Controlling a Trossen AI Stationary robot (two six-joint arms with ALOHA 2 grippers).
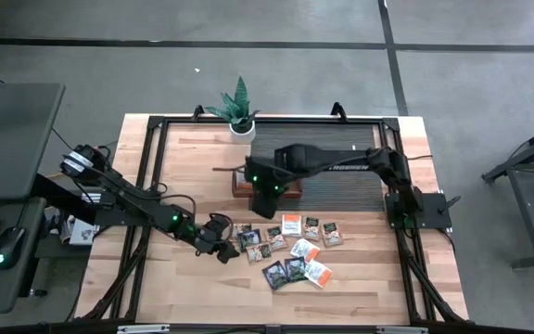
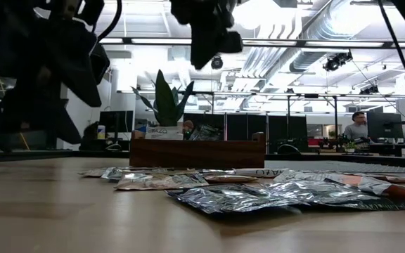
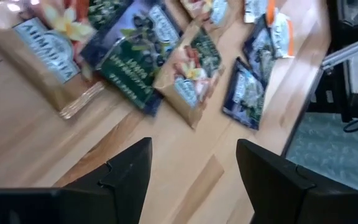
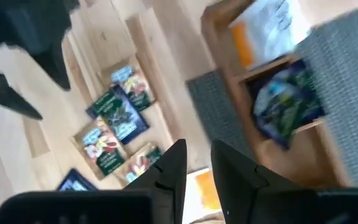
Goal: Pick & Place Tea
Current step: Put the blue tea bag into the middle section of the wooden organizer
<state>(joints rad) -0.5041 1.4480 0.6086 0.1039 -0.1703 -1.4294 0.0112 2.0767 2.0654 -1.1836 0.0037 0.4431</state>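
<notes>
While the tea (image 1: 290,249) lies loose in a spread of flat sachets on the middle of the worktop (image 1: 184,158), toward its front edge, a few sachets already sit in the tray (image 1: 241,183) behind them, as the right wrist view shows. The main risk, as I judge it, lies in the pile itself: several sachets overlap, so a pinch at the near edge could lift two at once or skid one sideways across the smooth wood. A thin foil sachet may also slip from a shallow grip on the way to the tray.

The left end effector (image 1: 219,243) hangs just beside the left edge of the spread, its fingers (image 3: 126,177) set wide apart with bare wood between them; it holds nothing and touches no sachet. The right end effector (image 4: 197,168) hovers over the gap between the tray and the pile. Its fingers stand only a narrow gap apart, and nothing shows between them. Whether it would clear the tray wall on a descent I cannot tell.
</notes>
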